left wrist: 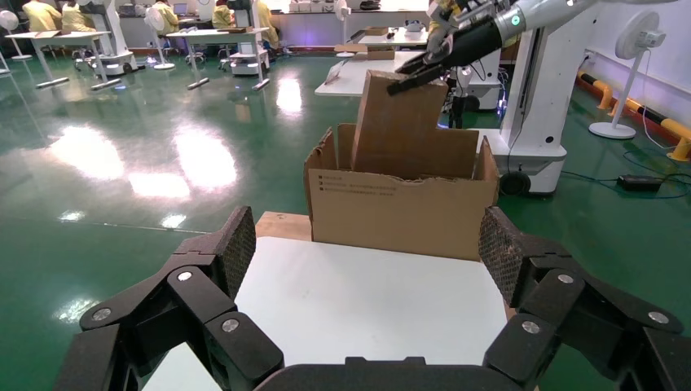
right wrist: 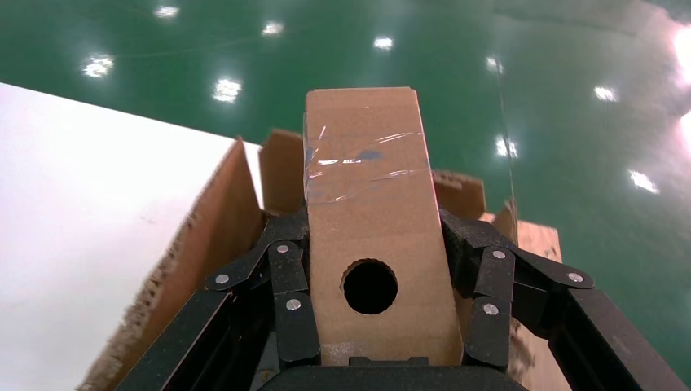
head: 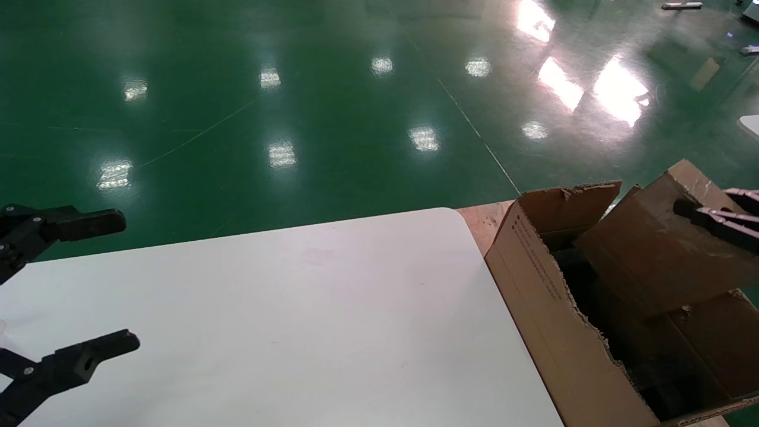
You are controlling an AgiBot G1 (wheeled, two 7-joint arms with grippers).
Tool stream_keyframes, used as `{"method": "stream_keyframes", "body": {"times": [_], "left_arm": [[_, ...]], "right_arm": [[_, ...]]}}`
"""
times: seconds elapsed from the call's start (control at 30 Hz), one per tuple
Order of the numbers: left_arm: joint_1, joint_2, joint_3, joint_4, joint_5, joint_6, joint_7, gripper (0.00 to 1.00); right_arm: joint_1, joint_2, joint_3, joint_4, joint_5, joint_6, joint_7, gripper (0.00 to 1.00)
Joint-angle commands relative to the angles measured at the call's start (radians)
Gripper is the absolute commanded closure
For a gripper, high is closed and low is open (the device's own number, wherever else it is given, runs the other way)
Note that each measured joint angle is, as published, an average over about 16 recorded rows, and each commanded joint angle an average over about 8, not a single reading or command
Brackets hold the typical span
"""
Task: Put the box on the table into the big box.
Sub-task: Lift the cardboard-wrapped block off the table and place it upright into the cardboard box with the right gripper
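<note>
My right gripper (right wrist: 373,232) is shut on the box (right wrist: 371,220), a small brown box with a round hole in its smooth face and clear tape across it. In the head view the box (head: 652,249) hangs tilted over the open top of the big box (head: 545,296), with its lower end down between the torn flaps and the right gripper (head: 708,204) on its upper end. In the left wrist view the box (left wrist: 399,122) sticks up out of the big box (left wrist: 399,208). My left gripper (head: 118,284) is open and empty over the left of the white table (head: 308,320).
The big box stands just off the table's right edge on a wooden board (head: 483,222). Dark foam (head: 652,367) lies inside it. Green shiny floor (head: 296,107) surrounds the table. A white robot column (left wrist: 534,122) and a fan (left wrist: 640,49) stand beyond the big box.
</note>
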Motion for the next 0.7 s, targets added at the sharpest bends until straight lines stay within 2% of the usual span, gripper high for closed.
{"method": "stream_keyframes", "body": {"times": [0.03,0.37,0.7], "left_arm": [[0.0,0.0,0.0,0.0,0.0,0.0,0.0,0.0],[0.0,0.0,0.0,0.0,0.0,0.0,0.0,0.0],[0.0,0.0,0.0,0.0,0.0,0.0,0.0,0.0]], "right_arm": [[-0.035,-0.017,0.013,-0.043,0.024,0.0,-0.014,1.0],[-0.109,-0.077,0.048,-0.206,0.058,-0.015,-0.074,1.0],[-0.093,-0.127,0.043,-0.359,0.054,-0.029,-0.11,1.0]]}}
